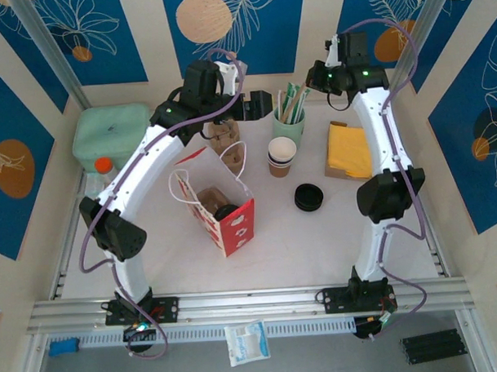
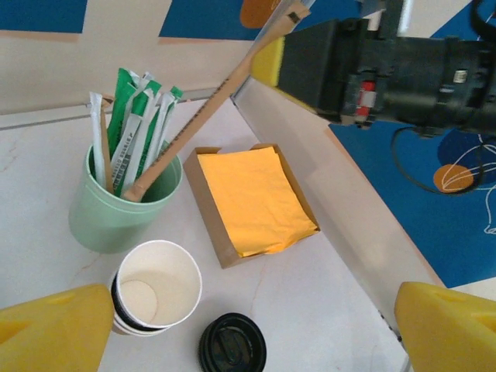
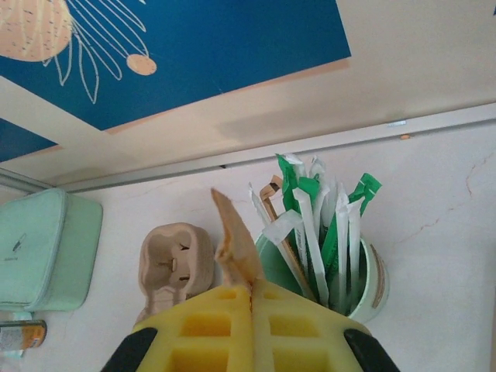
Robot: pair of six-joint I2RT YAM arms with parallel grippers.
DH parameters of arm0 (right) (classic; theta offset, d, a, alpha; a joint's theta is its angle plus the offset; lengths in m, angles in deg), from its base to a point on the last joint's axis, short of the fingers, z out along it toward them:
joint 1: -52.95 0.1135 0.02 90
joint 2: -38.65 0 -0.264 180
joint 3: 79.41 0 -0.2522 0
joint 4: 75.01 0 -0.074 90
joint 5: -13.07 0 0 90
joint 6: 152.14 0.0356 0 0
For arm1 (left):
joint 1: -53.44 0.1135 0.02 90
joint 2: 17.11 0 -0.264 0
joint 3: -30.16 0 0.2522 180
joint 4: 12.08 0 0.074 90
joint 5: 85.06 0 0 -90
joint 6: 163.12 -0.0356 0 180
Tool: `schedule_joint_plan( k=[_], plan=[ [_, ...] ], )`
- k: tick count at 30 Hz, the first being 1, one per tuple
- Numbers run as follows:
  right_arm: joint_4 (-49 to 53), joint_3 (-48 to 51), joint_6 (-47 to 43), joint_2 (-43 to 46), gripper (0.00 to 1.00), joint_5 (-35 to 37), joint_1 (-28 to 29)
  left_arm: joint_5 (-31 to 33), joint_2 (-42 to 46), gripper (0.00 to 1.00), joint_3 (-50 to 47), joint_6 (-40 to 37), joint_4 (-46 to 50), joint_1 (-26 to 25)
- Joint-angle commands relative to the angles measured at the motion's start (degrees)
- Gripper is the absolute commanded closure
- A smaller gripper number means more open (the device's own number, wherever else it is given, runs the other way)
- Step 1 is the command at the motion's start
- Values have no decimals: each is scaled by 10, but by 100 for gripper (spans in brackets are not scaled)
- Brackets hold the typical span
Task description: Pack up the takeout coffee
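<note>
A white table seen from above, with two white arms arching in from its near edge. At the back left sits a pale green box. Near the middle stands an open red-and-white bag. The coffee is inside it, its black lid showing beside a brown insert. To the right lies a tray of yellow napkins. Behind the bag are brown pulp carriers and a green pot of wrapped sticks. In front of the pot is a stack of lidless cups, and nearer, loose black lids.

The left claw hangs above the cups and lids, its yellow fingers spread wide and holding nothing. The right claw is clamped on a brown stick whose far end is clear of the pot.
</note>
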Motion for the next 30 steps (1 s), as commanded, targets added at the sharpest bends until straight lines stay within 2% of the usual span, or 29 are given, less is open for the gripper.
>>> schedule_joint_plan(
  k=[1, 11, 17, 30],
  plan=[
    [-7, 11, -3, 50, 100, -6, -2, 18, 40, 6, 10, -19, 16, -4],
    [-8, 37, 4, 151, 100, -23, 15, 48, 115, 6, -57, -22, 22, -3],
    [2, 29, 3, 199, 100, -27, 48, 69, 172, 6, -113, -20, 29, -4],
    [34, -9, -33, 259, 100, 36, 203, 156, 321, 5, -273, 4, 43, -3]
  ],
)
